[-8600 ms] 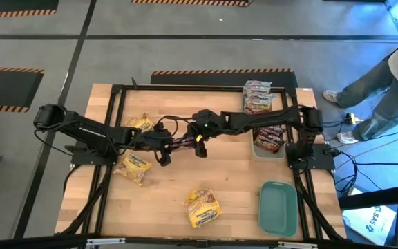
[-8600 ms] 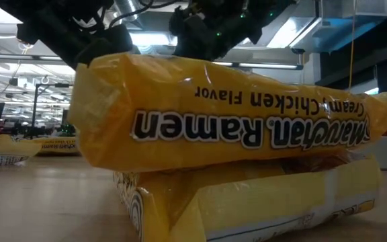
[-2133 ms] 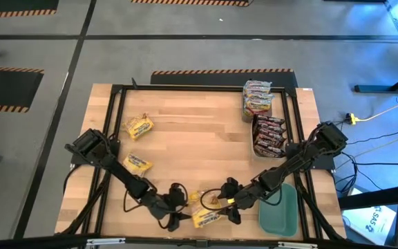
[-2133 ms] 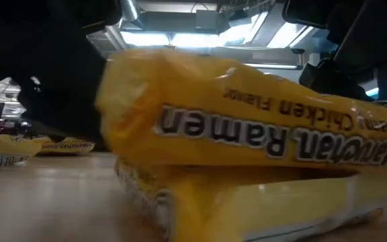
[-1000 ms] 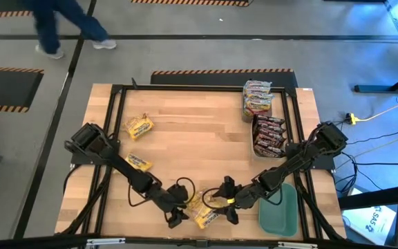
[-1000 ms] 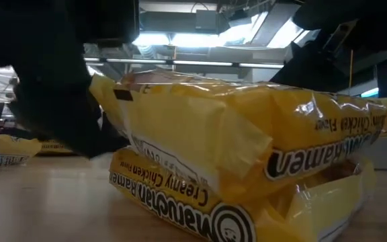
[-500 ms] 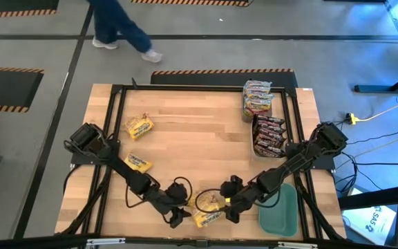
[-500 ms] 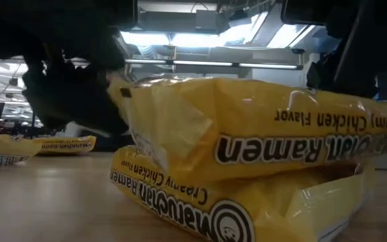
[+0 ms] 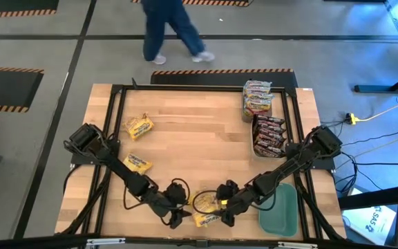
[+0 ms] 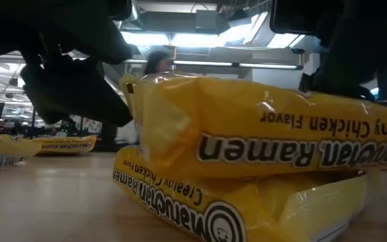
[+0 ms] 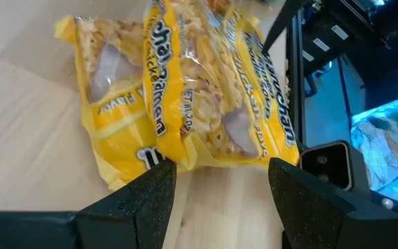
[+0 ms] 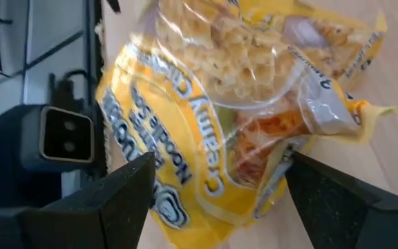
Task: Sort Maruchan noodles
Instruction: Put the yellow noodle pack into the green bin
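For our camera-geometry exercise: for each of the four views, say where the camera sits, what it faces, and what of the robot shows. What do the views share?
High: above the table, looking straight down; both arms, left claw, right claw.
Low: at tabletop height, level across; two stacked yellow packets, dark arm parts above.
Left wrist: on the left arm, facing the packets past its open fingers.
Right wrist: on the right arm, facing the packets past its open fingers.
Shared: the same yellow packets, in all four.

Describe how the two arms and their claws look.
Both arms, left and right, are black and slim, built from jointed segments, with looping black cables near the wrists. Each claw, left and right, has two dark, flat, angular fingers.
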